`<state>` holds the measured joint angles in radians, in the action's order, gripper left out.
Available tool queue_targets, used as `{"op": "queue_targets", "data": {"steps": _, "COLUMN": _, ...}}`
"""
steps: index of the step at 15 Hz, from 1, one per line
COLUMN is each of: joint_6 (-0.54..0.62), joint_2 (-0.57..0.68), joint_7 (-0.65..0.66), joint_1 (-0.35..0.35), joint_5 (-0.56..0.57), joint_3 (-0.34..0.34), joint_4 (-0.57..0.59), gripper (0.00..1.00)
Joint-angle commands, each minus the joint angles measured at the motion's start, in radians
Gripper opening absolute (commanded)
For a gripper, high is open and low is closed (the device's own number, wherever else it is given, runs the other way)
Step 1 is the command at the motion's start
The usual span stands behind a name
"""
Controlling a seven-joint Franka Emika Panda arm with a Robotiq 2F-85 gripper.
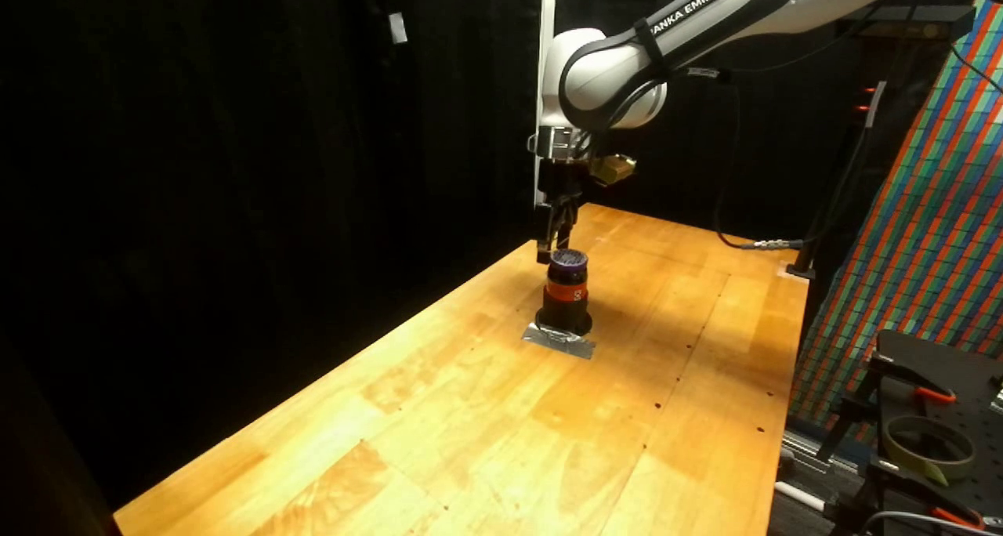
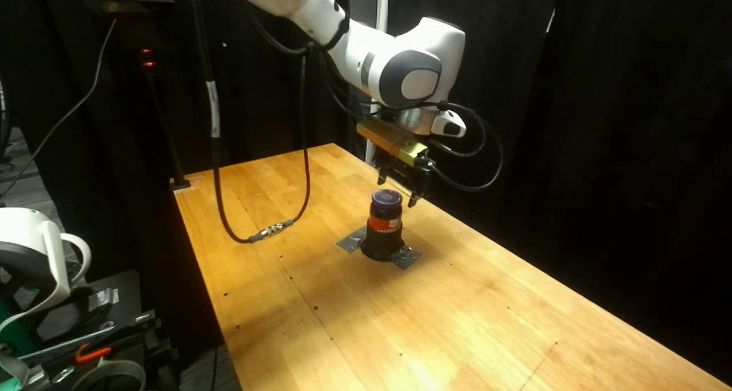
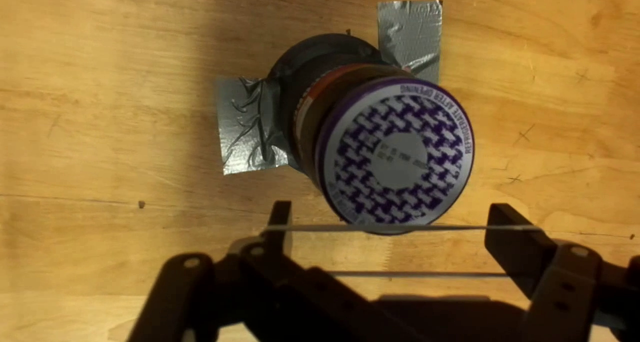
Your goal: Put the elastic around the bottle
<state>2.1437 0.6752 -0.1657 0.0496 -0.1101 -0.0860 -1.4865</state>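
The bottle (image 1: 566, 293) stands upright on the table, dark with an orange-red band and a purple-and-white lid. It also shows in an exterior view (image 2: 385, 224) and, from above, in the wrist view (image 3: 400, 157). My gripper (image 3: 391, 239) is open, its two fingers wide apart. The elastic (image 3: 320, 228) is a thin pale band stretched around both fingers, its two strands running across the gap. The near strand crosses the lid's lower edge in the wrist view. In both exterior views the gripper (image 1: 552, 250) (image 2: 397, 191) is just above lid height, beside and behind the bottle.
Strips of silver tape (image 3: 250, 132) (image 2: 407, 258) hold the bottle's dark base to the wooden table (image 1: 486, 442). A black cable (image 2: 307, 174) hangs from the arm over the table. A cart with a tape roll (image 1: 928, 446) stands beside the table. Dark curtains hang behind.
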Motion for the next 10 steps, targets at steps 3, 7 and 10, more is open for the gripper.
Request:
{"op": "queue_targets", "data": {"steps": 3, "joint_6": 0.000, "joint_2": 0.067, "joint_7": 0.049, "joint_1": 0.021, "joint_5": 0.023, "joint_3": 0.001, "joint_4": 0.067, "gripper": 1.00}}
{"op": "queue_targets", "data": {"steps": 7, "joint_6": -0.028, "joint_2": 0.071, "joint_7": 0.062, "joint_1": 0.041, "joint_5": 0.081, "joint_3": 0.018, "joint_4": 0.048, "gripper": 1.00}}
{"op": "queue_targets", "data": {"steps": 10, "joint_6": -0.063, "joint_2": 0.032, "joint_7": 0.062, "joint_1": 0.062, "joint_5": 0.179, "joint_3": 0.048, "joint_4": -0.021, "gripper": 1.00}}
